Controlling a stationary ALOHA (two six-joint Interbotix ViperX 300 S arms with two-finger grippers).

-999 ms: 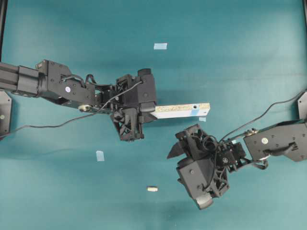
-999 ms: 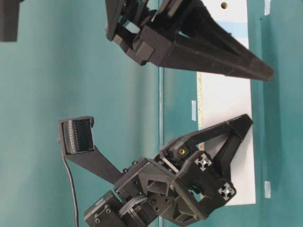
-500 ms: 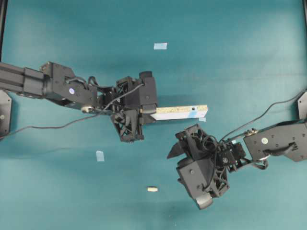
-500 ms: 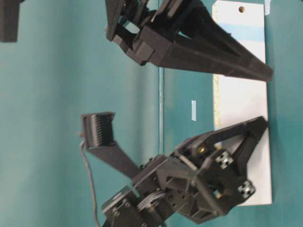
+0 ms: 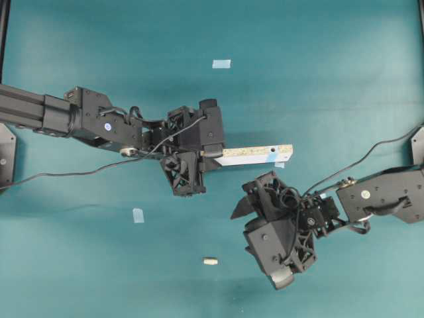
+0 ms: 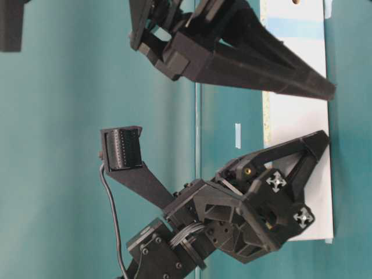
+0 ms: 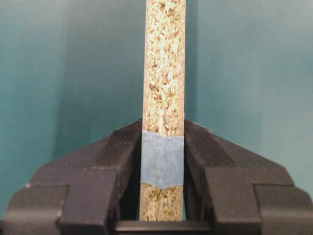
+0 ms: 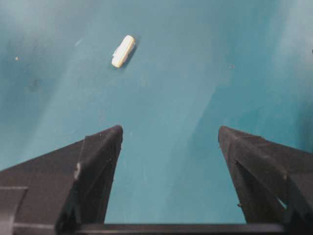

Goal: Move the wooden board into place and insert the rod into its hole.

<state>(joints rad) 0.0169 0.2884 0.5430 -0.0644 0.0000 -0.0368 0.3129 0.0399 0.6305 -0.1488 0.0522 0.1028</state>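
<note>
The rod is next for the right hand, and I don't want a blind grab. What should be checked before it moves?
1. Right hand open: ok, fingers spread wide.
2. Right hand empty: ok, only teal mat between the fingers.
3. The rod in sight and free: ok, lying alone on the mat ahead, off to the left.
4. Left hand gripping the wooden board: ok, clamped on its speckled edge.
5. Board's hole facing up: ok, seen from overhead in the speckled edge.

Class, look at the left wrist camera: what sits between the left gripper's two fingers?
The wooden board stands on edge between the left gripper fingers, its speckled edge facing the camera, with a strip of blue tape across it. The board's white faces are out of view.
</note>
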